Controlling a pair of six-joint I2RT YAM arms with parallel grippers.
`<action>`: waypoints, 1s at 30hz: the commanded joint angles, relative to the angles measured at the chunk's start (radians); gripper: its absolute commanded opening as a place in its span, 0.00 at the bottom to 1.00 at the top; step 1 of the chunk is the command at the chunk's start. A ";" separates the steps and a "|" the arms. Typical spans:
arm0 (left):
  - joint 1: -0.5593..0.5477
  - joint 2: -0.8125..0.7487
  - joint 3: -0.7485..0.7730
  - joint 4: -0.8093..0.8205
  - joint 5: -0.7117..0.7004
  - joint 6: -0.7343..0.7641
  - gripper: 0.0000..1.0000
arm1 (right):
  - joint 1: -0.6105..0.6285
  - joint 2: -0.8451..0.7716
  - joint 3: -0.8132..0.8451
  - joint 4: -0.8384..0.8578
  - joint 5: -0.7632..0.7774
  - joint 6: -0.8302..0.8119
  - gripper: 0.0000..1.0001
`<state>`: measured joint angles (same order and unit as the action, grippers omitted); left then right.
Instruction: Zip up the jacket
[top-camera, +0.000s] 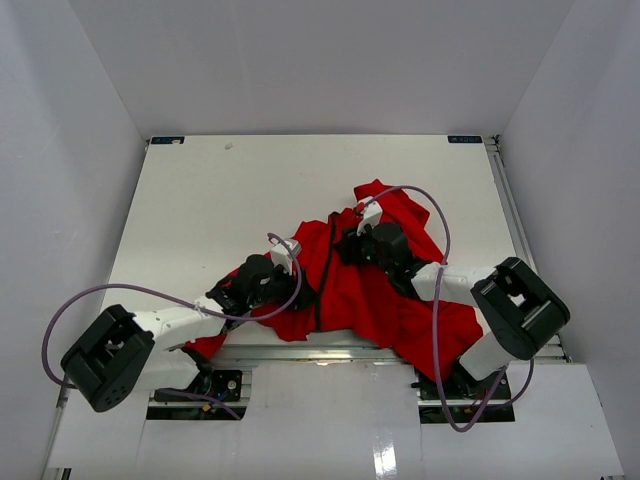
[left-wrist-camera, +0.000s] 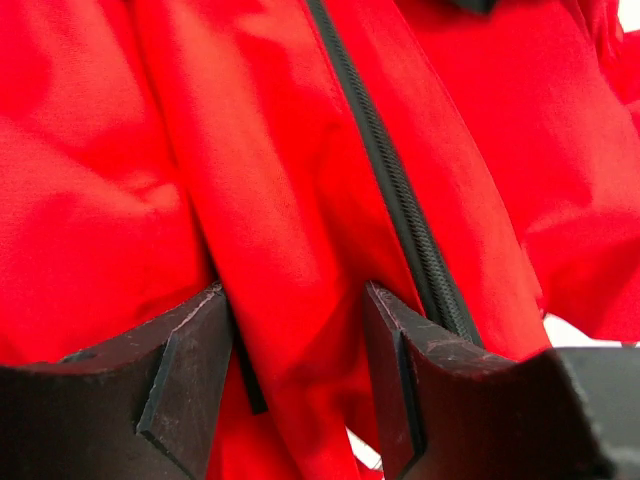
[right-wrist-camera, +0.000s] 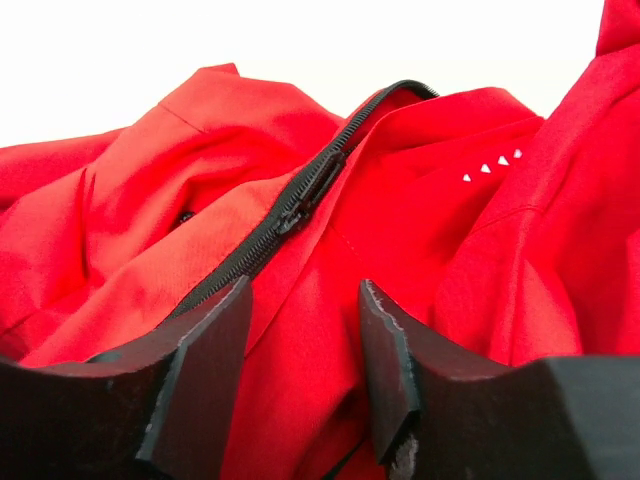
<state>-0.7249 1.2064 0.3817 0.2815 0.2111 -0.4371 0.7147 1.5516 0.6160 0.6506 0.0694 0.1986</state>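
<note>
We see the jacket (top-camera: 372, 295) lying crumpled on the white table (top-camera: 230, 200), close to the near edge and between the 2 arms. A sleeve end pokes out at the lower left beside the left arm's base.

Starting at the left, the left gripper (top-camera: 290, 292) sits low on the jacket's left half, just beside the zipper (top-camera: 325, 275). In the left wrist view its 2 black fingers (left-wrist-camera: 185, 385) stand on either side of a thick fold of red cloth. The fold fills the gap and the fingers are still closing on it, so this tool is not yet clamped on the jacket. The dark zipper (left-wrist-camera: 395, 190) runs down just to the right of that fold and passes behind the right-hand finger.

Further right, the right gripper (top-camera: 345, 245) rests on the jacket's upper part, on the other side of the zipper. In the right wrist view red cloth lies between its fingers (right-wrist-camera: 395, 370), but we cannot tell whether they squeeze it. Ahead of them the zipper slider (right-wrist-camera: 312, 188) sits on the teeth, near the top end.
</note>
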 joint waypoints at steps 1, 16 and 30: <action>-0.045 0.025 0.003 0.072 -0.022 0.022 0.61 | 0.004 -0.066 0.076 -0.085 0.032 0.000 0.55; -0.098 0.051 -0.034 0.105 -0.156 0.008 0.01 | -0.012 0.085 0.407 -0.310 0.056 -0.039 0.57; -0.103 0.102 -0.030 0.115 -0.187 0.007 0.00 | -0.249 0.227 0.564 -0.379 -0.737 -0.301 0.59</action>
<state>-0.8223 1.2956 0.3523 0.3878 0.0433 -0.4313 0.5711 1.7340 1.0625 0.3200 -0.3003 -0.0052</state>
